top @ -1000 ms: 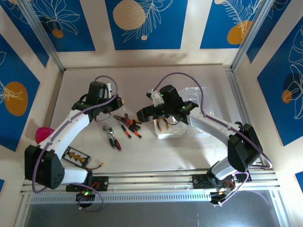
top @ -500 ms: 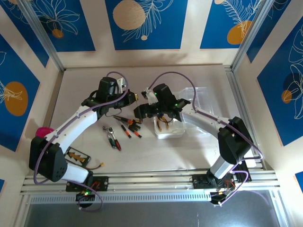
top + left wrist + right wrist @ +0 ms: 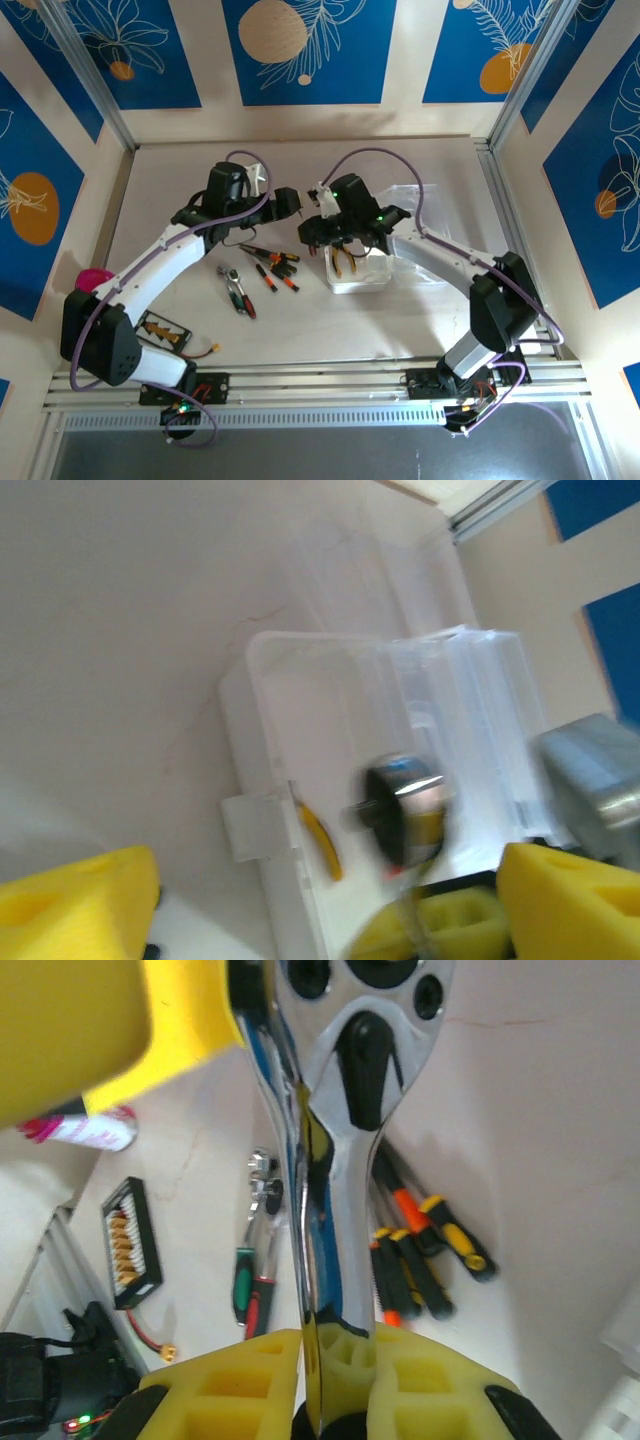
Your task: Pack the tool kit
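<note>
Overhead, the two arms meet just above the middle of the frame, where the left pincer [image 3: 287, 203] and the right pincer [image 3: 316, 228] sit close together over the pale worktop [image 3: 400, 320]. Just right of centre lies the clear case [image 3: 372, 280], open, with yellow-handled pliers [image 3: 345, 262] inside and its lid [image 3: 425, 215] folded out toward the upper right. Left of the case the screwdrivers [image 3: 275, 262] lie in a loose bunch, with a small ratchet [image 3: 238, 291] below and left of them. A black tray of brass-coloured pieces and a white can with a pink end [image 3: 94, 281] sit at lower left. From the left wrist, the left pincer [image 3: 325, 880] stands wide, its yellow pads [image 3: 80, 900] far apart at the bottom corners. A blurred chrome wrench [image 3: 405, 805] hangs mid-frame, apart from both pads, in front of the case [image 3: 262, 730] and the pliers [image 3: 320, 842]. From the right wrist, the right pincer [image 3: 320, 1360] is clamped on the chrome wrench [image 3: 340, 1160], which runs up the middle of the frame. The screwdrivers [image 3: 430, 1260] lie right of centre, the ratchet [image 3: 262, 1182] left of it and the tray [image 3: 128, 1240] at lower left.
</note>
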You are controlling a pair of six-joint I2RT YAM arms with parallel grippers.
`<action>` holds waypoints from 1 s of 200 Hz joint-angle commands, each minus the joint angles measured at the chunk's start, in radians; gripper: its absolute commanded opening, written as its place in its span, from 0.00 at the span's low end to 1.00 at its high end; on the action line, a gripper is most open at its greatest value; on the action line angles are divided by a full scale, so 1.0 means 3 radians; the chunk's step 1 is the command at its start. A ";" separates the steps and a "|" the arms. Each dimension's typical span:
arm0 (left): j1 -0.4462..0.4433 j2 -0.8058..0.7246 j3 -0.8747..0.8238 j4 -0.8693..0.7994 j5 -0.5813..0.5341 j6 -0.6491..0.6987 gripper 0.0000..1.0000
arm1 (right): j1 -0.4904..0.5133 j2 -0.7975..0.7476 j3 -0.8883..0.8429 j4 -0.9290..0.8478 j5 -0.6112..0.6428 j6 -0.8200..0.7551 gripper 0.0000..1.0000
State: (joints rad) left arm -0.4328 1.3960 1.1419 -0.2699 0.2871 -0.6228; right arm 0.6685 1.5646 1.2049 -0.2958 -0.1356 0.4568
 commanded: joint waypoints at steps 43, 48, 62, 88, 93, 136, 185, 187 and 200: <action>0.0460 -0.0251 0.0012 -0.0896 -0.0865 0.0712 1.00 | -0.0372 -0.0264 -0.0095 -0.1335 0.1366 -0.0271 0.00; 0.0466 -0.0264 -0.0020 -0.0918 -0.0909 0.0733 1.00 | -0.0397 -0.0248 -0.0114 -0.1379 0.1433 -0.0262 0.00; 0.0470 -0.0290 -0.0127 -0.0936 -0.0956 0.0746 1.00 | -0.0447 -0.0218 -0.0140 -0.1479 0.1603 -0.0250 0.00; 0.0476 -0.0300 -0.0289 -0.0897 -0.0894 0.0701 1.00 | -0.0515 -0.0161 -0.0125 -0.1617 0.1887 -0.0227 0.00; 0.0475 -0.0297 -0.0308 -0.0888 -0.0883 0.0691 1.00 | -0.0525 -0.0154 -0.0123 -0.1629 0.1921 -0.0229 0.00; 0.0476 -0.0246 -0.0347 -0.0850 -0.0832 0.0666 1.00 | -0.0535 0.0026 0.0005 -0.1826 0.2285 -0.0225 0.00; 0.0476 -0.0226 -0.0347 -0.0869 -0.0813 0.0670 1.00 | -0.0475 0.0194 0.0113 -0.1926 0.2516 -0.0175 0.23; 0.0474 -0.0228 -0.0349 -0.0875 -0.0812 0.0667 1.00 | -0.0475 0.0192 0.0115 -0.1923 0.2510 -0.0176 0.24; 0.0476 -0.0226 -0.0355 -0.0884 -0.0813 0.0669 1.00 | -0.0463 0.0192 0.0129 -0.1901 0.2487 -0.0174 0.35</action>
State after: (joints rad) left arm -0.2935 1.3251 1.0405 -0.5175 0.0429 -0.4351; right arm 0.5243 1.6272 1.2003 -0.8444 0.5571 0.3958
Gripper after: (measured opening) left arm 0.997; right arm 0.278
